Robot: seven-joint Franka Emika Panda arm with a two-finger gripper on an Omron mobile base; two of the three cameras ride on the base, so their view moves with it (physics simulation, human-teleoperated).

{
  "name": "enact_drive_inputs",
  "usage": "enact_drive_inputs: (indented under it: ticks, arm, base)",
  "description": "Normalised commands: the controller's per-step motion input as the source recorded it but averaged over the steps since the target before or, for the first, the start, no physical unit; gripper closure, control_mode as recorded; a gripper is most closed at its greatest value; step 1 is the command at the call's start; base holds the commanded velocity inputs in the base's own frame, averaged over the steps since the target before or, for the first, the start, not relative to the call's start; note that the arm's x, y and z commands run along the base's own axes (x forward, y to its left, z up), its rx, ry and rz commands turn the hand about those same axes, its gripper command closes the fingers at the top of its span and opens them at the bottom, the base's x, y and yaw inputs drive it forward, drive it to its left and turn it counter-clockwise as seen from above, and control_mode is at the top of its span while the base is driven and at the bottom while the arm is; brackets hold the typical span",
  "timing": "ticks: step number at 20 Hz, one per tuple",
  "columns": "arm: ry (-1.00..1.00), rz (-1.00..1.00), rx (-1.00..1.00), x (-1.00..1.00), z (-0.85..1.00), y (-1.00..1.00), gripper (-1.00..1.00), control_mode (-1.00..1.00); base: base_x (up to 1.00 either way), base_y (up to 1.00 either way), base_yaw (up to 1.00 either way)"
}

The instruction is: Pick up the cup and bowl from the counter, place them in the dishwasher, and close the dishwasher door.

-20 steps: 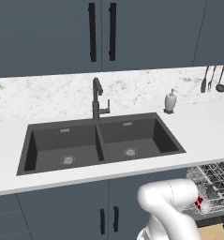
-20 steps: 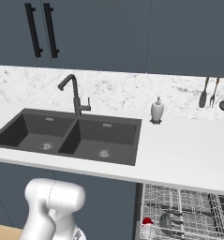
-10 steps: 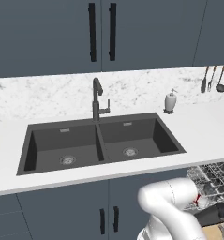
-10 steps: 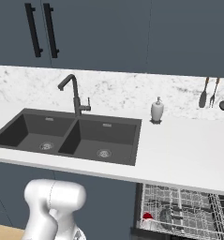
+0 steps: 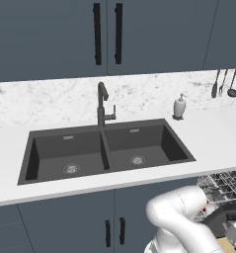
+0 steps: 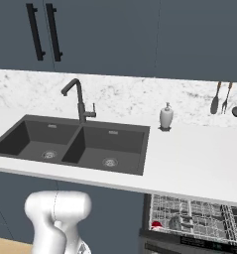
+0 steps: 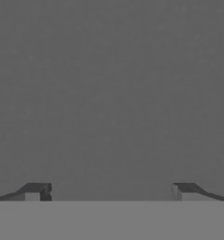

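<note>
The small red cup [image 6: 156, 224] sits at the front left of the dishwasher's wire rack [image 6: 199, 218], below the white counter [image 6: 199, 158]. Beside it lies a greyish rounded shape [image 6: 175, 223] that looks like the bowl, too small to be sure. A dark band across the rack's lower edge is the dishwasher door [image 6: 189, 243], partly raised. In the hand view my gripper [image 7: 111, 191] is open with nothing between its fingers. It faces a flat dark grey surface [image 7: 111, 93] close up, apparently that door. The rack [image 5: 225, 180] also shows under the counter [image 5: 213, 133].
A dark double sink [image 5: 107, 150] with a black faucet [image 5: 103, 104] is set in the counter. A white soap bottle [image 5: 179, 106] stands to the right of it, and utensils [image 6: 224, 96] hang on the back wall. Cabinet doors with black handles run above and below.
The dark door edge has risen across the bottom of the rack in the right base view. The cup stays in the rack. The jaws stay wide.
</note>
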Motion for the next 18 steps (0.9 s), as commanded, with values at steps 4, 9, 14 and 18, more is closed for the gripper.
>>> enact_drive_inputs:
  ticks: [4, 9, 14, 18]
  arm:
    - [-0.06, 0.00, 0.01, 1.00, 0.02, 0.09, -1.00, -1.00]
    - [0.05, 0.00, 0.00, 1.00, 0.26, 0.18, -1.00, -1.00]
    - [0.12, 0.00, 0.00, 1.00, 0.36, 0.21, -1.00, -1.00]
    - [0.10, -0.03, 0.00, 1.00, 0.33, 0.29, -1.00, -1.00]
  base:
    - [0.00, 0.00, 0.00]
    - [0.00, 0.00, 0.00]
    - [0.00, 0.00, 0.00]
    - [0.00, 0.00, 0.00]
